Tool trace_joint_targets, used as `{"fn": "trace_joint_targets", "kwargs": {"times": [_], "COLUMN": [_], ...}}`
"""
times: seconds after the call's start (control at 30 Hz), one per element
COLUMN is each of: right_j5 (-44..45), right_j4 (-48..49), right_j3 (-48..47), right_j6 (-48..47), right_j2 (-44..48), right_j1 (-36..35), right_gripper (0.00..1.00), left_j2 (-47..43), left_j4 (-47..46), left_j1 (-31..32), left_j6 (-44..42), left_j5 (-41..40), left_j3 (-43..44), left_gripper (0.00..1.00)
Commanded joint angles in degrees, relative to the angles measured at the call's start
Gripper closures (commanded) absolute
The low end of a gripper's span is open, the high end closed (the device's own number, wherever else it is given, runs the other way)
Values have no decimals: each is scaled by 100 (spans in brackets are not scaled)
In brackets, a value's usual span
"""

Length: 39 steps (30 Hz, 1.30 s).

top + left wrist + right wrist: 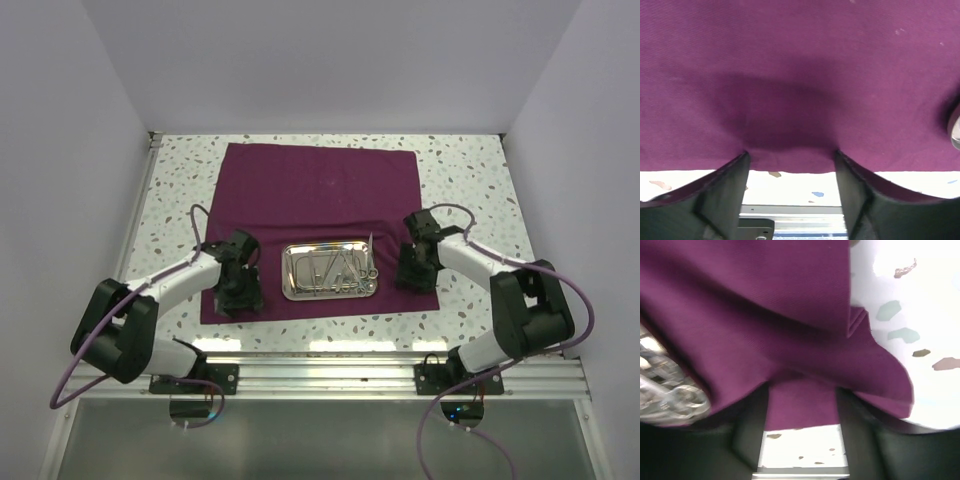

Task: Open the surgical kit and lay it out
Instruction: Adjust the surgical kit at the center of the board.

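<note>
1. Left gripper (240,288): the jaws stand apart, tips down on the near hem of the cloth (320,185), left of the tray (286,270). Bare table (470,180) shows in the gap between the fingers. No pinch is seen.
2. Right gripper (415,268): sits at the cloth's near right corner, right of the tray. A strip of cloth fills the gap between the fingers and the weave puckers around them. It is not clamped.
3. Cloth: maroon, spread open on the table, with its far half bare and flat and the near right corner creased.
   - Judged soft, light and limp, so it will sag and trail when lifted.
   - Best taken at the hem or corners, both sides together, with a deep pinch so the weave does not slip out.
4. Tray: polished steel with rounded corners, on the near middle of the cloth between the grippers.
   - Judged rigid, slick and heavier than the cloth, so any pull on the cloth would likely drag it along.
   - Best taken at the rim of its short sides.
5. Instruments (335,268): thin silver ring-handled pieces, overlapping inside the tray. The count is unclear.
   - Judged hard, slippery and prone to rattle.
   - Best taken across the shank, near the rings.
</note>
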State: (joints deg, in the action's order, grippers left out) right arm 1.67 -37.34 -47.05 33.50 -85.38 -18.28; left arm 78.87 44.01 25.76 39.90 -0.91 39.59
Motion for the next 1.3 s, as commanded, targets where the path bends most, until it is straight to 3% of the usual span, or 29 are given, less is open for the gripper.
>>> {"fn": "trace_joint_targets", "kwargs": {"times": [0.0,0.07,0.13,0.17,0.2,0.27,0.47,0.73,1.0,1.03,1.07,1.1,1.13,1.17,1.23,1.27], "right_j5": [307,378,378,369,360,386,422,62,70,105,123,227,298,342,447,465], "right_j4": [341,333,298,280,245,193,-554,-1845,-2620,-2742,-2787,-2892,-2936,-2980,-3138,-3182], "right_j3": [161,152,117,108,99,90,29,-155,-436,-463,-481,-533,-560,-595,-796,-893], "right_j6": [43,52,52,87,96,122,122,420,509,491,483,482,491,483,474,465], "right_j2": [-259,-513,-681,-786,-822,-831,-427,741,910,892,875,866,857,857,848,857], "right_j1": [-96,-166,-263,-316,-325,-395,-448,-536,-545,-545,-545,-553,-545,-553,-554,-545], "right_gripper": [50,68,79,93,99,100,100,100,100,90,48,37,29,23,21,21], "left_j2": [155,251,330,400,436,497,16,-776,-1128,-1154,-1146,-1128,-1128,-1128,-1146,-1172], "left_j4": [-683,-744,-850,-894,-955,-964,-526,986,1671,1725,1777,1865,1892,1953,2041,2111], "left_j1": [-115,-150,-176,-203,-220,-238,-238,-238,-238,-238,-238,-238,-238,-238,-238,-238], "left_j6": [0,-9,-17,-35,-52,-35,62,18,-70,-105,-149,-219,-254,-298,-404,-421], "left_j5": [64,205,284,293,319,319,346,-102,293,215,188,196,283,336,494,547], "left_j3": [-162,-197,-224,-250,-259,-277,-154,391,760,786,848,857,857,883,988,1041], "left_gripper": [36,46,61,67,83,100,100,100,100,100,99,83,77,54,34,6]}}
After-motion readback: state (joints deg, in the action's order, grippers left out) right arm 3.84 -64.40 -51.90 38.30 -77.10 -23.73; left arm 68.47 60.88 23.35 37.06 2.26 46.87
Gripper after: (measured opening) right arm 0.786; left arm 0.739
